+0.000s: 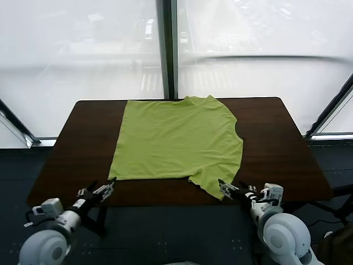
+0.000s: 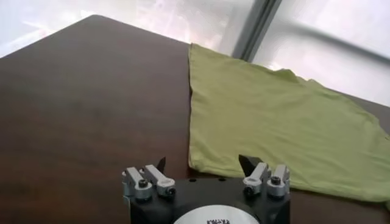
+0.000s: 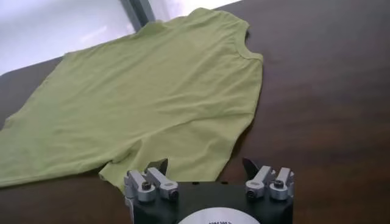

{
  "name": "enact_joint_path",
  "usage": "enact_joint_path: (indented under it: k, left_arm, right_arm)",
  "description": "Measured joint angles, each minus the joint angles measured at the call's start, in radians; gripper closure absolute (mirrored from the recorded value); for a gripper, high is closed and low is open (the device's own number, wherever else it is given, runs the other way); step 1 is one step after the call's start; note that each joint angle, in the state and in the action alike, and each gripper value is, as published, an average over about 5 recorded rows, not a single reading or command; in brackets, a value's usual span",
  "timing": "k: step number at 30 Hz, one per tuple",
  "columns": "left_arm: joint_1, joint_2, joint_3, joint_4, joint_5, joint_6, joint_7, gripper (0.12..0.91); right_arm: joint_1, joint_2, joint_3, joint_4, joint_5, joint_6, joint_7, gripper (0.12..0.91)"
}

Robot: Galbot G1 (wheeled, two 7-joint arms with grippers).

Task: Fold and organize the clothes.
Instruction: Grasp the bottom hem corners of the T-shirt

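Lime-green T-shirt [image 1: 176,141] lies flat on the dark wooden table [image 1: 71,143], roughly centred, plain side up. Its hem runs along the robot's left side, neck towards the right. One sleeve points to the far edge by the window frame [image 1: 168,49]; the other sleeve [image 1: 212,182] hangs towards the near edge.

Left gripper [image 1: 105,189] hovers low at the near table edge, just beside the shirt's near hem corner [image 2: 198,161]. Jaws spread wide, nothing between them, not touching the cloth (wrist view shows bare table under the left fingertips [image 2: 159,164]).

Right gripper [image 1: 225,187] sits at the near edge too, right at the tip of the near sleeve [image 3: 177,158]. Jaws fully apart, holding nothing. Whether it touches the fabric, can't tell.

Shirt has a few soft wrinkles, otherwise smooth.
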Motion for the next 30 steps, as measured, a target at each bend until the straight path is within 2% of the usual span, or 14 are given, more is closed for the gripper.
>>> enact_joint_path:
  k: [7, 10, 13, 19, 21, 23, 24, 30]
  left_arm:
    - [-0.004, -0.003, 0.006, 0.012, 0.000, 0.000, 0.001, 0.123]
    - [-0.010, -0.005, 0.013, 0.015, 0.004, 0.000, 0.003, 0.123]
    - [-0.018, -0.007, 0.020, 0.022, 0.006, 0.000, 0.005, 0.125]
    - [-0.025, -0.012, 0.025, 0.036, 0.010, -0.001, 0.006, 0.199]
    - [-0.025, -0.013, 0.025, 0.041, 0.011, -0.002, 0.006, 0.255]
    - [-0.025, -0.014, 0.025, 0.045, 0.011, -0.003, 0.006, 0.329]
    - [-0.025, -0.015, 0.025, 0.047, 0.010, -0.003, 0.006, 0.391]
    - [-0.016, -0.019, 0.028, 0.047, 0.010, -0.002, 0.015, 0.724]
  right_arm:
    - [0.003, 0.009, -0.004, -0.012, -0.004, 0.000, 0.001, 0.118]
    - [0.004, 0.011, -0.005, -0.016, -0.005, 0.000, 0.001, 0.144]
    - [0.006, 0.011, -0.005, -0.022, -0.006, 0.000, 0.001, 0.253]
    - [0.003, 0.010, -0.003, -0.029, -0.008, 0.001, 0.001, 0.616]
    - [0.000, 0.008, -0.002, -0.029, -0.008, 0.000, 0.001, 0.746]
    - [-0.003, 0.005, 0.000, -0.027, -0.009, 0.000, 0.001, 0.839]
    - [-0.005, 0.002, 0.001, -0.025, -0.009, 0.000, 0.000, 0.867]
    - [-0.020, -0.015, 0.012, -0.009, -0.012, 0.000, -0.007, 0.888]
